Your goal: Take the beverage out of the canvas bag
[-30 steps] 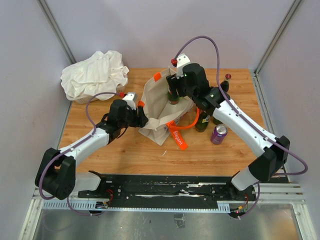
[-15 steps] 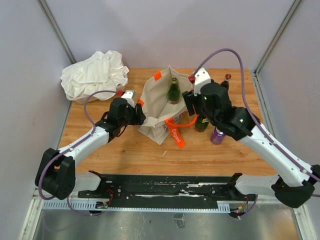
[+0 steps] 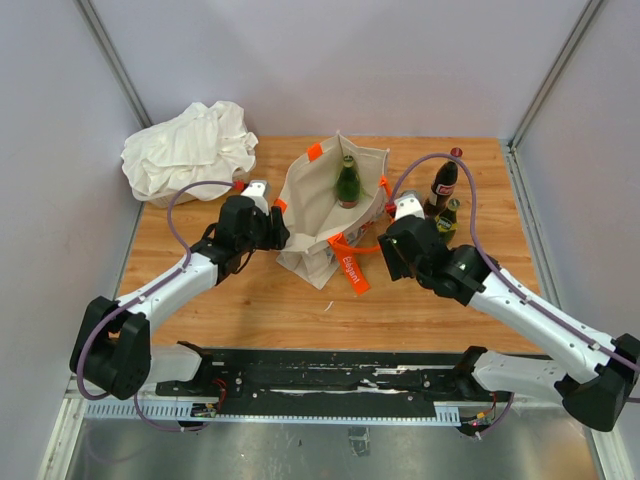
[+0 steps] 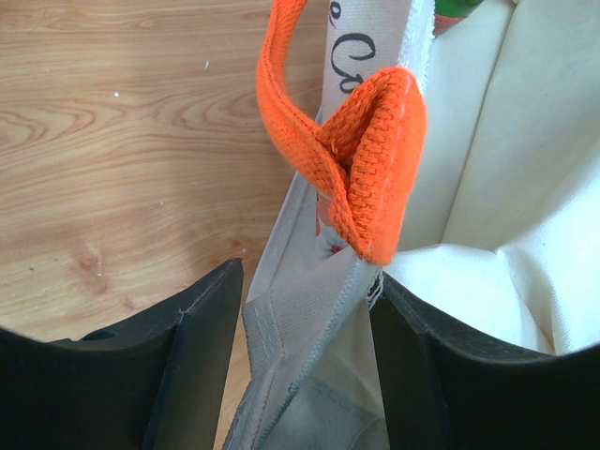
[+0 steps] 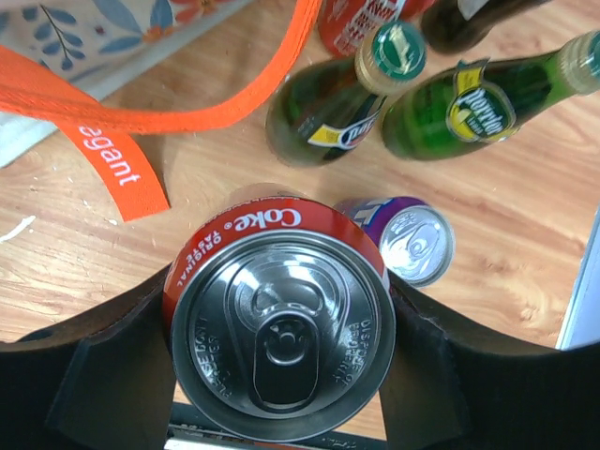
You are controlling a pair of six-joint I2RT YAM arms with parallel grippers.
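Note:
The cream canvas bag (image 3: 322,205) with orange handles stands open at the table's middle, with a green bottle (image 3: 347,182) upright inside. My left gripper (image 3: 276,228) is part open around the bag's left rim. In the left wrist view the rim fabric (image 4: 314,337) sits between my left gripper's (image 4: 305,281) jaws, below an orange handle (image 4: 361,159). My right gripper (image 3: 393,258) is outside the bag, just right of it. In the right wrist view my right gripper (image 5: 278,314) is shut on a red Coke can (image 5: 278,333), held upright above the wood.
A cola bottle (image 3: 443,183) and a green bottle (image 3: 447,215) stand right of the bag. Below the held can are two green bottles (image 5: 333,108) (image 5: 478,103), a purple can (image 5: 412,242) and the orange strap tag (image 5: 117,167). A white cloth heap (image 3: 190,148) lies far left.
My right arm has come down from over the bag and swung toward the near right, now holding the Coke can. The green bottle in the bag is uncovered. My left gripper has stayed part open around the rim.

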